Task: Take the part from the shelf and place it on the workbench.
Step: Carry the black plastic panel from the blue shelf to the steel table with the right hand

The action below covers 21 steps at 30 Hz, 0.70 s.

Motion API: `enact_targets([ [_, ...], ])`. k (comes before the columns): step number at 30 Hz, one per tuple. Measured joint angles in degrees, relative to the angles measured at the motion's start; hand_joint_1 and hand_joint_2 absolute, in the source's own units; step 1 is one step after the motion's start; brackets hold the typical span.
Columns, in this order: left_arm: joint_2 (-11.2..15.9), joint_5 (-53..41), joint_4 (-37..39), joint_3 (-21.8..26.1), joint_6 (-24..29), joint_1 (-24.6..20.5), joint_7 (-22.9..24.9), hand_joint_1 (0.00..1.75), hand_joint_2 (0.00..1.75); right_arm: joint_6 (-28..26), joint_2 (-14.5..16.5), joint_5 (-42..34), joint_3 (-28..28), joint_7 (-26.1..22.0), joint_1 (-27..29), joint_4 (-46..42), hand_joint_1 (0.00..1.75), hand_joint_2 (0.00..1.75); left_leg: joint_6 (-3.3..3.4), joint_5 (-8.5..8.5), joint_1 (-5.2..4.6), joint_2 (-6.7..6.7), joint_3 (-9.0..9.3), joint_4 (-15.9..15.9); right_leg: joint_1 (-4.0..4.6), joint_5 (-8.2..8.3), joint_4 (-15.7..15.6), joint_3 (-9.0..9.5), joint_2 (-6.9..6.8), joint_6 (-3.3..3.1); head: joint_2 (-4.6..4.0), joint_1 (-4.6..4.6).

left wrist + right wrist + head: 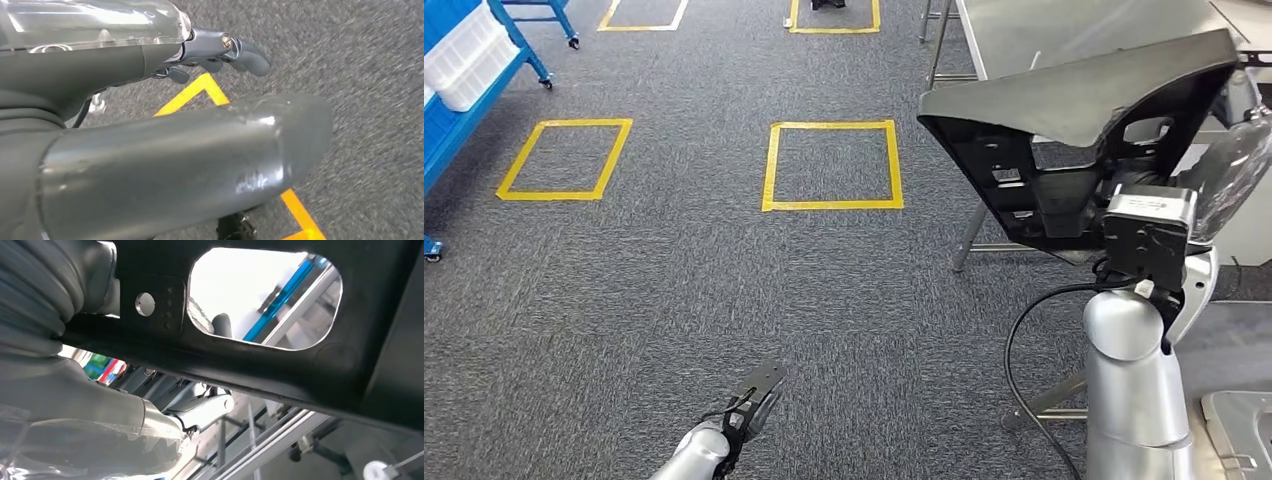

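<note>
From the head view, the right hand [1224, 165] is raised at the right side of the picture and carries the part [1074, 110], a large black moulded plastic piece with a broad curved top face and ribbed inner walls, held up in the air, tilted, in front of the near edge of the grey metal table [1064, 30]. The silver right forearm rises from below to a black wrist block just under the part. The left hand [759, 395] hangs low over the grey carpet floor [674, 280]; it carries nothing, its dark fingers pointing outward, though how far apart they lie cannot be told here. Yellow tape squares [832, 165] mark the carpet, and a blue shelf [464, 70] with a white bin stands at the left edge. In the left wrist view, the left hand's thick grey thumb [200, 160] crosses the picture and the darker fingers [245, 52] stretch out loosely above the carpet with nothing between them; a corner of yellow tape lies beneath. In the right wrist view, the part's black wall with a rounded window opening [265, 300] lies close against the right hand [75, 365], which grips it; one dark fingertip [222, 325] shows through the opening.
</note>
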Motion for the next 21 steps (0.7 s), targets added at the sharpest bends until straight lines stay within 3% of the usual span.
enact_targets([
  [2, 1.78, 0.12, 0.74, -0.67, 5.0, 5.04, -5.21, 0.0, 0.0, -2.96, -2.43, -3.96, -0.94, -2.67, 3.04, -1.38, 1.75, 1.75, -0.38, -3.08, 0.29, -2.47, -1.73, 4.8, -0.23, -0.18, -0.31, 0.68, 0.88, -0.7, 0.01, -0.09],
  [4, 4.46, 0.35, 2.33, -0.95, 8.87, 11.23, -10.3, 0.0, 0.0, -4.86, -5.14, -9.44, -3.53, -7.12, 7.69, -2.82, 1.75, 1.75, -0.46, -6.58, 0.44, -3.81, -5.07, 12.44, -0.11, -0.59, -0.25, 1.12, 2.2, -1.26, 0.01, -0.12],
  [5, 5.77, 0.43, 3.1, -0.95, 9.67, 14.05, -11.36, 0.0, 0.0, -4.92, -6.05, -11.31, -5.16, -8.89, 9.69, -3.39, 1.75, 1.75, -0.45, -7.09, 0.48, -4.0, -6.35, 14.81, -0.04, -0.73, -0.12, 1.13, 3.17, -1.35, 0.01, -0.15],
  [6, 6.9, 0.4, 3.59, -0.95, 9.88, 16.22, -11.47, 0.0, 0.0, -4.64, -6.61, -12.15, -6.47, -9.84, 11.19, -3.85, 1.75, 1.75, -0.37, -6.49, 0.48, -4.14, -6.85, 15.18, -0.02, -0.83, 0.05, 1.05, 4.15, -1.34, 0.0, -0.16],
  [8, 8.09, 0.18, 4.18, -0.96, 9.9, 18.18, -10.85, 0.0, 0.0, -3.92, -7.3, -12.17, -8.1, -10.43, 12.8, -4.73, 1.75, 1.75, 0.07, -2.61, 0.47, -4.99, -4.99, 9.77, -0.06, -1.04, 0.41, 0.9, 5.69, -1.11, -0.01, -0.22],
  [10, 8.5, -0.05, 4.49, -0.99, 9.86, 18.05, -10.04, 0.0, 0.0, -3.52, -7.62, -11.57, -8.71, -10.28, 13.45, -5.27, 1.75, 1.75, 0.47, 0.4, 0.51, -6.9, -2.09, 2.82, 0.0, -1.24, 0.69, 0.87, 6.54, -0.69, -0.01, -0.16],
  [12, 8.69, -0.27, 4.65, -1.04, 10.07, 17.83, -9.17, 0.0, 0.0, -3.49, -7.95, -10.97, -9.1, -9.82, 13.8, -5.6, 1.75, 1.75, 0.64, 0.97, 0.41, -7.65, -0.91, 0.33, -0.1, -1.24, 0.73, 0.79, 7.26, -0.04, -0.01, -0.13],
  [13, 8.7, -0.3, 4.72, -1.05, 10.24, 17.75, -8.78, 0.0, 0.0, -3.48, -8.17, -10.66, -9.3, -9.51, 13.89, -5.77, 1.75, 1.75, 0.8, 1.19, 0.33, -7.13, -0.78, 0.1, -0.19, -1.11, 0.61, 0.74, 7.67, 0.34, 0.0, -0.14],
  [14, 8.73, -0.26, 4.77, -1.04, 10.44, 17.7, -8.44, 0.0, 0.0, -3.45, -8.43, -10.28, -9.44, -9.2, 13.99, -5.9, 1.75, 1.75, 1.11, 1.46, 0.34, -6.62, -0.64, -0.2, -0.3, -1.06, 0.53, 0.68, 7.69, 0.66, 0.0, -0.16],
  [16, 8.96, 0.2, 4.86, -0.89, 11.06, 17.88, -7.87, 0.0, 0.0, -3.24, -9.02, -9.43, -9.65, -8.62, 13.96, -6.05, 1.75, 1.75, 1.81, 2.07, 0.46, -5.42, -0.42, -1.09, -0.25, -2.45, 2.18, -0.13, 5.52, 1.18, 0.0, 0.03],
  [18, 9.31, 0.85, 4.89, -0.52, 11.74, 18.14, -7.43, 0.0, 0.0, -2.87, -9.37, -8.74, -9.72, -7.89, 13.72, -6.03, 1.75, 1.75, 2.14, 2.36, 0.45, -4.24, -0.4, -1.52, -0.3, -6.12, 8.1, -2.74, 2.45, 1.64, 0.0, 0.23],
  [20, 9.56, 1.35, 4.9, -0.03, 12.13, 18.19, -7.08, 0.0, 0.0, -2.59, -9.6, -8.45, -9.73, -7.06, 13.48, -5.82, 1.75, 1.75, 2.16, 2.36, 0.39, -3.12, -0.55, -1.5, -0.56, -8.93, 14.61, -5.59, 1.49, 2.11, 0.0, 0.25],
  [21, 9.65, 1.55, 4.91, 0.26, 12.32, 18.17, -6.86, 0.0, 0.0, -2.54, -9.78, -8.41, -9.8, -6.68, 13.3, -5.64, 1.75, 1.75, 2.12, 2.33, 0.41, -2.52, -0.6, -1.44, -0.71, -8.88, 15.58, -5.89, 1.3, 2.31, 0.0, 0.25],
])
